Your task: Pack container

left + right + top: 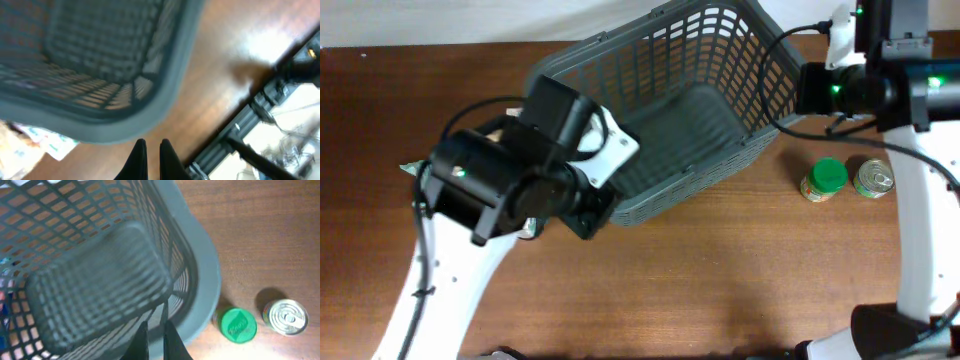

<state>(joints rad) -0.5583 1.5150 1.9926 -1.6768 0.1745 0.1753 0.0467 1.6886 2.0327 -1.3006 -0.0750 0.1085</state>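
The container (690, 120), a large dark grey lattice basket, lies tilted at the table's back middle and looks empty. It also shows in the left wrist view (150, 100) and the right wrist view (100, 285). My left gripper (150, 148) is shut and empty over bare wood, just outside the basket's rim at its near left corner. My right gripper (156, 330) is at the basket's right end, with its fingers shut and empty in the air above it.
A green-lidded jar (825, 179) and a small metal tin can (873, 179) stand on the wood right of the basket; both also show in the right wrist view, jar (238, 325) and can (286, 316). A white printed packet (47, 142) lies beside the basket's left end.
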